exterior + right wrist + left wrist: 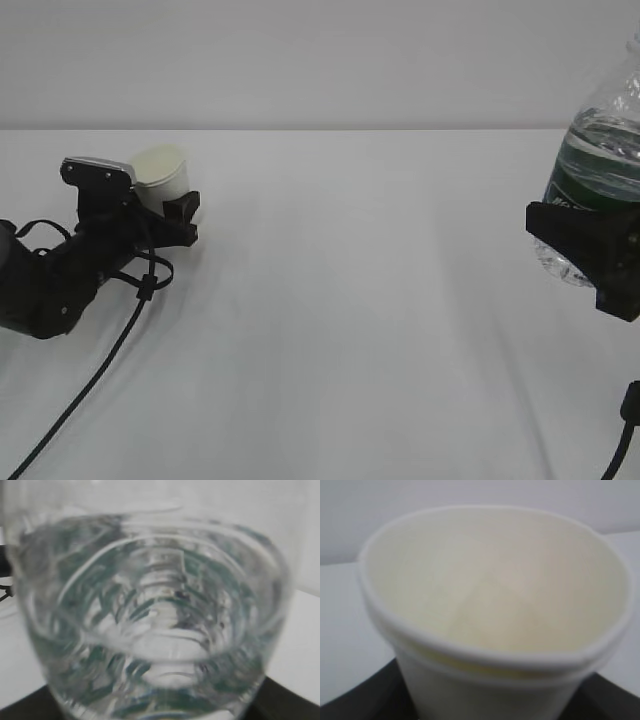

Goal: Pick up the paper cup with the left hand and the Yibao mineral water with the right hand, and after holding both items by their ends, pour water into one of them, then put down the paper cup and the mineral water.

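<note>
So, quick rundown:
Left hand (pixel 178 212): low on the left side of the white table (pixel 350 300), black fingers sitting on either side of the paper cup (pixel 165 180). They're actually pinching it, not just standing around it.
Paper cup: small, white, tipped a bit, mouth up and angled toward the left. Left wrist view (pixel 490 625) shows a cream inside, looks dry, rolled rim slightly out of round.
Right hand (pixel 585 250): far right edge, jaws closed on the lower part of the Yibao mineral water (pixel 598 165), just under the green label.
Yibao mineral water: off the table, leaning, top cut off by the frame. Water line sits in the upper body. Right wrist view (pixel 150 625) is mostly blurry ribbed plastic and green reflections.
Gap: cup and bottle well apart, bare table between them.
</note>
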Controlling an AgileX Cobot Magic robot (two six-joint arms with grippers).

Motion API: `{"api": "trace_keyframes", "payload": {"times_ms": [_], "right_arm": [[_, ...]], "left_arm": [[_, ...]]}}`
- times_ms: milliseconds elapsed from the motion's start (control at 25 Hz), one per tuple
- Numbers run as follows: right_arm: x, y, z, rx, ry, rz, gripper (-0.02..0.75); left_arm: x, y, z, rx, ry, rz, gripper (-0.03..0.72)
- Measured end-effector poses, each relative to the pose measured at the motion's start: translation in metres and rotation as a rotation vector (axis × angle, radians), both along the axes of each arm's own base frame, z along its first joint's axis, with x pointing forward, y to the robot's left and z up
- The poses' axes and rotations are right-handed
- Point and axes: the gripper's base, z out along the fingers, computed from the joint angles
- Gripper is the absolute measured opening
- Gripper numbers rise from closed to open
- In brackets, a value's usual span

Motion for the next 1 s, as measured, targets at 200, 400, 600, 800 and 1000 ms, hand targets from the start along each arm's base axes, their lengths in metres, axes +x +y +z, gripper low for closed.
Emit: {"api": "trace_keyframes", "payload": {"times_ms": [200,400,600,800,1000], "right_arm": [[0.0,0.0,0.0,0.001,-0.001,0.001,0.417],[0.0,0.0,0.0,-0.001,-0.001,0.003,0.417],[0.0,0.001,0.0,0.0,-0.004,0.008,0.417],[0.0,0.001,0.001,0.004,-0.007,0.012,0.417],[0.0,0.001,0.001,0.007,-0.006,0.013,0.417]], "left_arm": [[-0.001,-0.001,0.018,0.011,-0.02,-0.027,0.478],[-0.01,-0.001,0.035,0.027,-0.022,-0.058,0.478],[-0.025,-0.001,0.051,0.04,-0.032,-0.092,0.477],[-0.037,-0.003,0.064,0.049,-0.043,-0.136,0.477],[-0.043,-0.007,0.08,0.01,-0.055,-0.192,0.477]]}}
